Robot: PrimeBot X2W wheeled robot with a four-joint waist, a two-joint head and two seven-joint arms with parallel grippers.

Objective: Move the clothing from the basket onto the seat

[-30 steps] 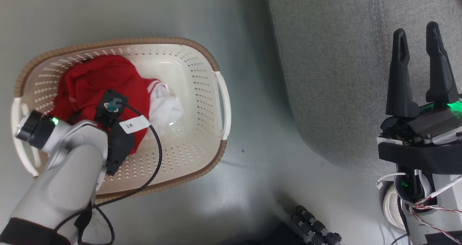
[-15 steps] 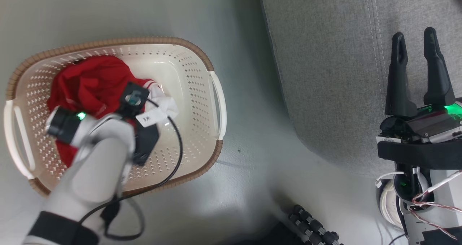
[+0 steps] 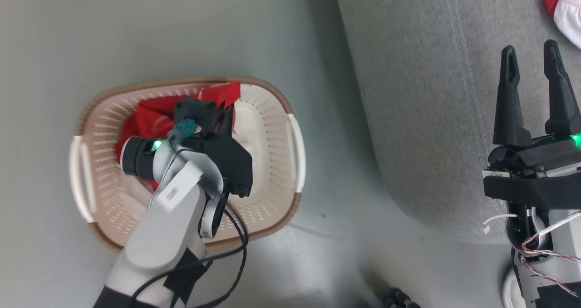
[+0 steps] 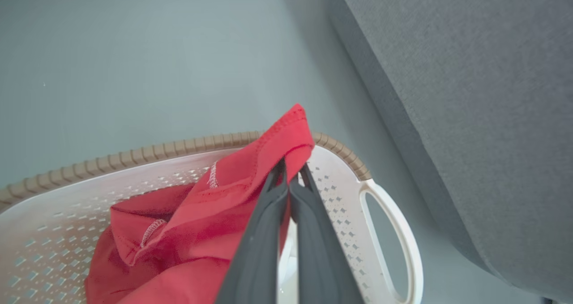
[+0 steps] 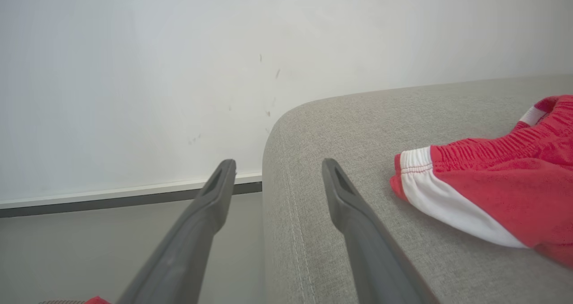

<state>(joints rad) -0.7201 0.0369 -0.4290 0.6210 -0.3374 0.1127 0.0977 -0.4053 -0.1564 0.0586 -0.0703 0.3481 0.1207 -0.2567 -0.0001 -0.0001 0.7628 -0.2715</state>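
Red fabric with a stitched hem, the clothing [image 4: 192, 214], lies bunched inside the basket [image 4: 112, 158], toward the far side as the head view shows it. The left claw [image 4: 291, 172] is closed on 1 fold of this clothing. Its 2 dark fingers [image 4: 264, 232] meet at the tips with the cloth pinched between them, and a pointed corner of the cloth stands up past the brown woven-look rim. The rest of the garment hangs from the grip down onto the perforated cream inside of the basket.

The pale left forearm [image 3: 159, 235] reaches over the near rim, and a black cable [image 3: 238, 249] loops beside it. The basket stands on the grey-green floor [image 3: 136, 26], near the seat [image 3: 422, 95] but apart from it, with a strip of floor between them. 1 white handle [image 4: 394, 241] faces the seat.

On top of the seat lies a second garment [image 5: 488, 192], red with a white band and a ribbed edge. The right claw [image 3: 530, 49] hovers over the grey woven fabric beside a double seam, well apart from the basket. Its 2 fingers stand apart and hold nothing. In the right wrist view the second garment is to the right of these fingers and does not touch them. Behind the seat rises a white wall [image 5: 134, 49] with a dark baseboard [image 5: 112, 201] at the bottom.
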